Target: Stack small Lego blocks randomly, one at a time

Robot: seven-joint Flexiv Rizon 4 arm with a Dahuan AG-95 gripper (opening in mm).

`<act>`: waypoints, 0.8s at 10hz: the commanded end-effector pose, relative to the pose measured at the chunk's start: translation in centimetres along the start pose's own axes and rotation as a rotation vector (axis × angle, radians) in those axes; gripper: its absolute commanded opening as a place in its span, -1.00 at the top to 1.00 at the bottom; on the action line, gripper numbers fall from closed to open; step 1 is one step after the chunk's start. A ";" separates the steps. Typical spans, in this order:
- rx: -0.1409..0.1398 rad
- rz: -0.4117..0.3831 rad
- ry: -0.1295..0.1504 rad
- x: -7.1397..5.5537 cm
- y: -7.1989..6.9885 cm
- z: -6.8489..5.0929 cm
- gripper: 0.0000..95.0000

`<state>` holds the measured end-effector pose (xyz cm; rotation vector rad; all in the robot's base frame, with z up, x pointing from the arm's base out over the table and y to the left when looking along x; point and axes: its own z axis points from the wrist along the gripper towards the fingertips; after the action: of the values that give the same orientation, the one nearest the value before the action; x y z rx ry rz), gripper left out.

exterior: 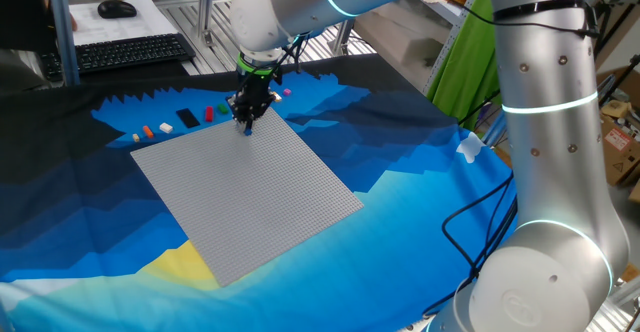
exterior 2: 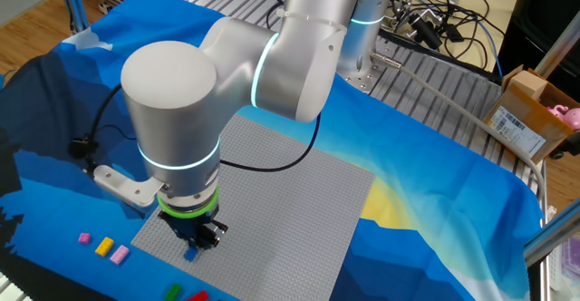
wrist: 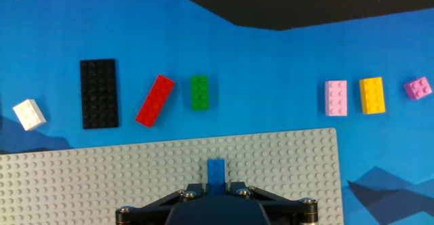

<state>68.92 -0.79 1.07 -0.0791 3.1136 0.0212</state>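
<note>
My gripper (wrist: 216, 184) is shut on a small blue Lego block (wrist: 216, 170), held right over the far edge of the grey studded baseplate (wrist: 102, 177). From the fixed views the gripper (exterior: 247, 120) (exterior 2: 195, 245) is low at the plate's edge, the blue block (exterior 2: 191, 255) just below the fingers. Whether the block touches the studs I cannot tell. Loose blocks lie on the blue cloth beyond the plate: white (wrist: 28, 114), red (wrist: 154, 100), green (wrist: 199, 92), pink (wrist: 336, 97), yellow (wrist: 371, 95) and purple (wrist: 418, 88).
A flat black plate (wrist: 99, 93) lies between the white and red blocks. The blue cloth (exterior: 420, 202) covers the table. A keyboard (exterior: 130, 52) and a mouse (exterior: 117, 9) sit behind it. Cables (exterior 2: 444, 20) and a cardboard box (exterior 2: 526, 111) lie at the far side.
</note>
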 end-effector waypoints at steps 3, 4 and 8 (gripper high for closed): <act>0.002 -0.007 0.000 -0.1 0.0 0.1 1.00; 0.002 -0.009 0.000 -0.1 -0.1 0.1 1.00; 0.001 -0.009 0.001 -0.3 -0.1 0.1 1.00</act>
<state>69.35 -0.84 1.04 -0.0934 3.1142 0.0196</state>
